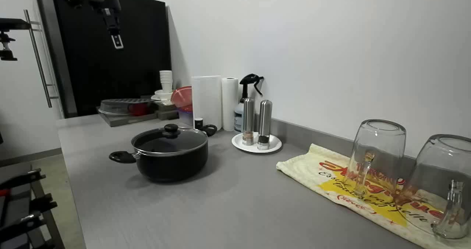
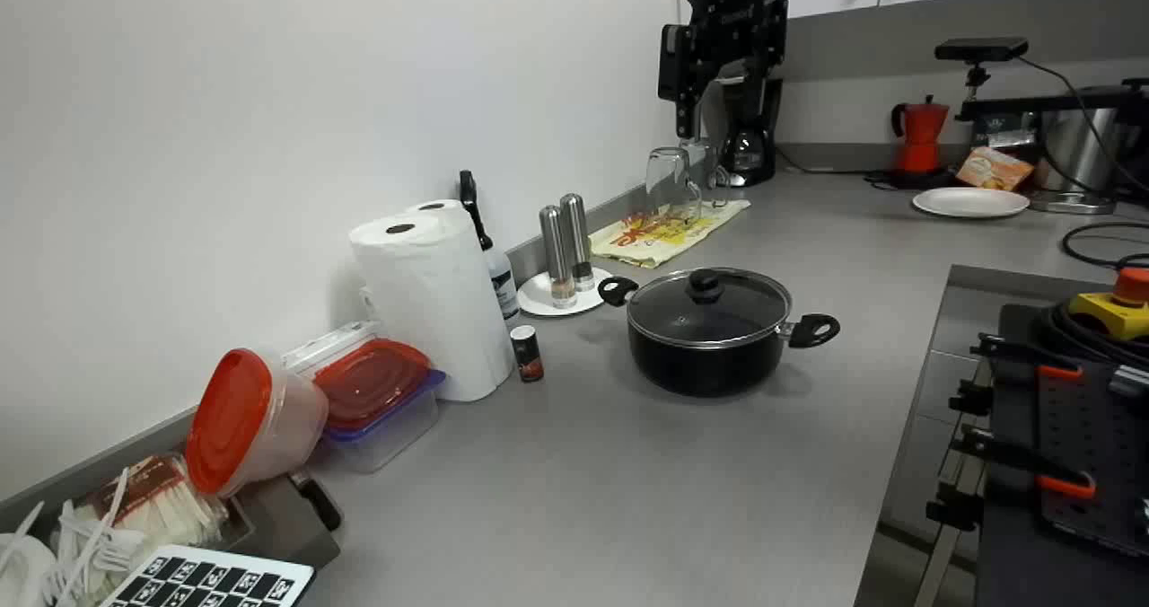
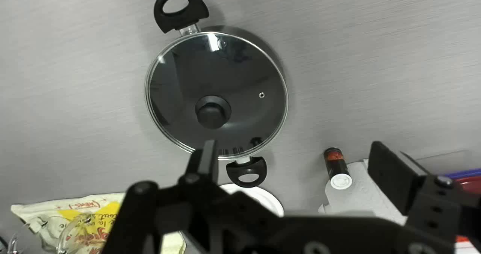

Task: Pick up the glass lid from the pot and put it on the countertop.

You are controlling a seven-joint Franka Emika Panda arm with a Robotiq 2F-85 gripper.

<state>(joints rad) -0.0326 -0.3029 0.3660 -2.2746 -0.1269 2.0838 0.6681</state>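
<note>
Since the lid [image 3: 225,75] covers the pot [image 1: 172,168], knob [image 3: 211,114] up, your gripper [image 3: 295,161] hangs high — empty fingers [image 3: 392,179] spread, probably to grab it.

In an exterior view, the camera looks obliquely down along the counter [image 1: 220,212]: glasses [image 1: 375,157] near, pot [image 1: 173,164] at mid-range, wall [image 1: 331,57] to the right. In an exterior view facing roughly the opposite way, tubs [image 2: 292,418] are near, glasses far. Shared by both exterior views: pot, glasses and mills [image 1: 265,122]. The wrist view looks steeply down from above, past the gripper [image 3: 293,145]; the pot is largest there.
</note>
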